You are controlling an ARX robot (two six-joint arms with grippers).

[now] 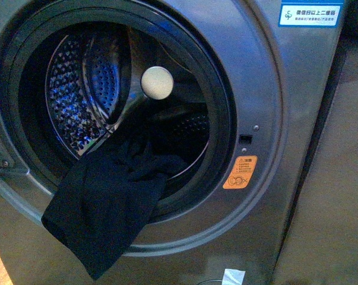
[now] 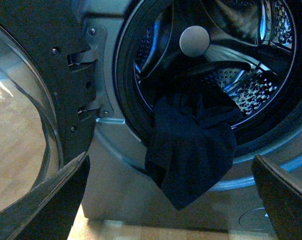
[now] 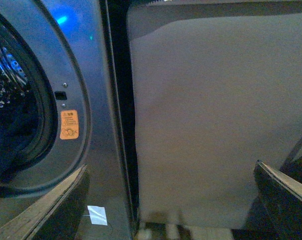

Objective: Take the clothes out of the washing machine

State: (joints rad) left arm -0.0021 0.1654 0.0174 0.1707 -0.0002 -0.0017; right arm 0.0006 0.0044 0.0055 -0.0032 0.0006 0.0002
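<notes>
While the door [image 2: 25, 125] of the washing machine [image 1: 285, 119] stands swung open on its hinges, the clothes [image 1: 107, 208] hang half out of the round porthole. The dark garment lies draped over the lower rim of the black opening, its upper part inside the perforated drum [image 1: 72, 101] and its lower part dangling down the grey front panel, on the hinge side of the porthole. A pale round knob [image 1: 157, 82] shows inside the drum, above the cloth. An orange sticker [image 1: 240, 172] sits on the front panel on the far side of the opening from the hinges, just below a small latch slot.

In the left wrist view the left claw [image 2: 170, 157] is spread wide, facing the porthole and the hanging cloth, with nothing between its fingers and no contact with the garment. In the right wrist view the right claw [image 3: 171, 165] is likewise spread wide and empty, facing a plain grey panel [image 3: 206, 125] just beside the machine.
</notes>
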